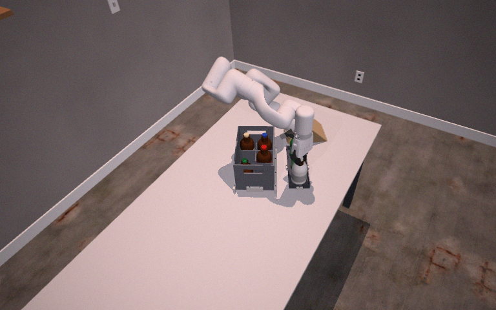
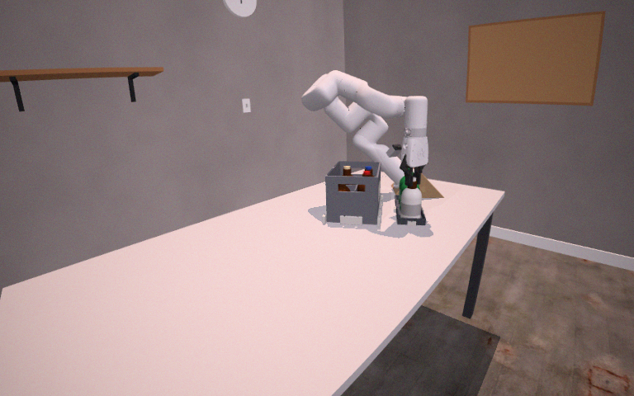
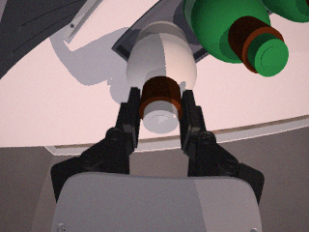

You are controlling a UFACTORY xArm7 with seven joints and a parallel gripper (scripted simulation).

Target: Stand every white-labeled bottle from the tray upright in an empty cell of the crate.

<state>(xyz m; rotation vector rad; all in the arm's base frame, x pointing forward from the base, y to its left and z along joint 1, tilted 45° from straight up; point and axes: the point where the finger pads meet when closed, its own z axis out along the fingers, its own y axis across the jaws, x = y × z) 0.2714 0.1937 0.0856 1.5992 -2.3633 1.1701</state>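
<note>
A white-labeled bottle (image 1: 298, 173) with a brown neck stands upright at the front end of the small dark tray (image 1: 299, 185), just right of the grey crate (image 1: 254, 162). My gripper (image 1: 298, 161) comes straight down on it and is shut on its neck, as the wrist view (image 3: 161, 100) shows with the bottle (image 3: 160, 65) below. Green-labeled bottles (image 3: 228, 22) stand on the tray right behind it. The crate holds brown bottles with cream (image 1: 246, 135), blue (image 1: 264, 135), red (image 1: 263, 147) and green (image 1: 244, 161) caps. I cannot make out its empty cell.
The crate's right wall stands close to the tray and my arm. A flat brown sheet (image 1: 320, 131) lies on the table behind the tray. The table's right edge (image 1: 360, 164) is near the tray.
</note>
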